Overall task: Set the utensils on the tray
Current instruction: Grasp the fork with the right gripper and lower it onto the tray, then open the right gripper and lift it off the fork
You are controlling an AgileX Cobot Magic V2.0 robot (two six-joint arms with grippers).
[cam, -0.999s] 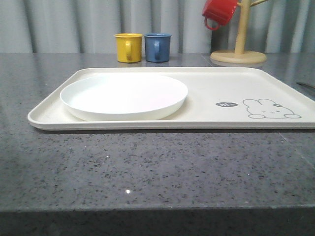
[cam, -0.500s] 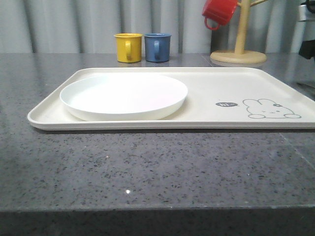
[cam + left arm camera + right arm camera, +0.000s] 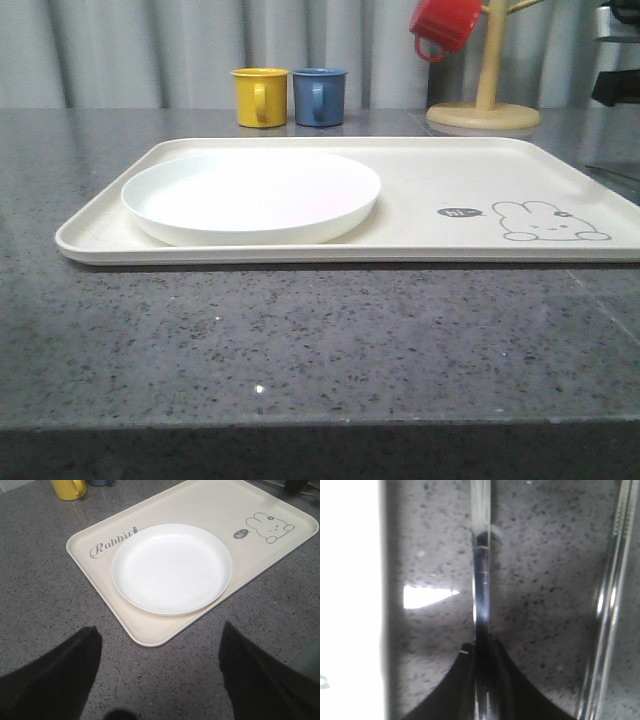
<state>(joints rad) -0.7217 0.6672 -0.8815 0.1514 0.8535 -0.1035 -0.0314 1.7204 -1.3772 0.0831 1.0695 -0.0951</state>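
The cream tray [image 3: 450, 170] [image 3: 210, 505] lies on the dark stone counter, with the round white plate [image 3: 250, 195] [image 3: 171, 567] on its left half. My left gripper [image 3: 160, 630] hangs open above the counter, just in front of the tray's near corner, with nothing between its fingers. My right gripper [image 3: 482, 647] is shut on the thin handle of a shiny steel utensil [image 3: 481, 580], held low over the counter beside the tray's rim [image 3: 350, 605]. I cannot tell which utensil it is. A pair of flat steel chopsticks [image 3: 610, 605] lies on the counter close by.
Yellow mug [image 3: 261, 96] and blue mug [image 3: 319, 96] stand behind the tray. A wooden mug tree [image 3: 487, 100] at the back right carries a red mug [image 3: 445, 25]. Part of my right arm [image 3: 615, 60] shows at the far right edge.
A dark part of my right arm has come into the front view at the upper right edge. The tray, plate and mugs have not moved.
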